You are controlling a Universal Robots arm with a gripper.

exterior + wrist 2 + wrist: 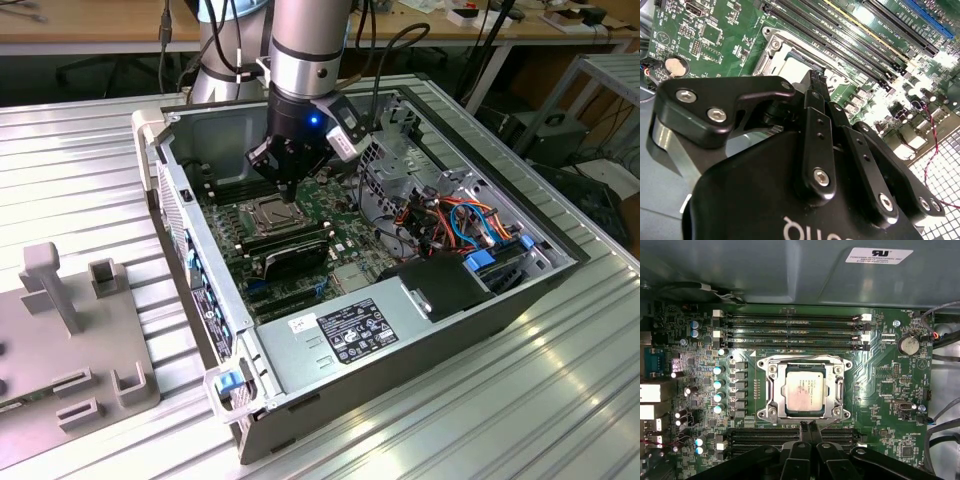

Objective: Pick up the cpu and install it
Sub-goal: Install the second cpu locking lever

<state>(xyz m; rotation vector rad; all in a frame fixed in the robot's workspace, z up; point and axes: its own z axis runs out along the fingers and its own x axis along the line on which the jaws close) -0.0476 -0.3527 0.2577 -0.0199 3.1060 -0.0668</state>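
Silver-grey cpu (804, 392) seated flat in motherboard socket (771, 399), frame closed around it. Gripper (808, 426) just beside socket's edge, fingers (814, 432) pressed together, empty. Placement step judged done; next calls for no jolting.

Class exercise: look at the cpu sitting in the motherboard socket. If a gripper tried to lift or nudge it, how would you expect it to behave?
The cpu is probably stiff: it looks like a flat metal-topped square. It likely won't roll or tip, lying low inside the socket frame. Its smooth top offers little to grasp, so it may be slippery.
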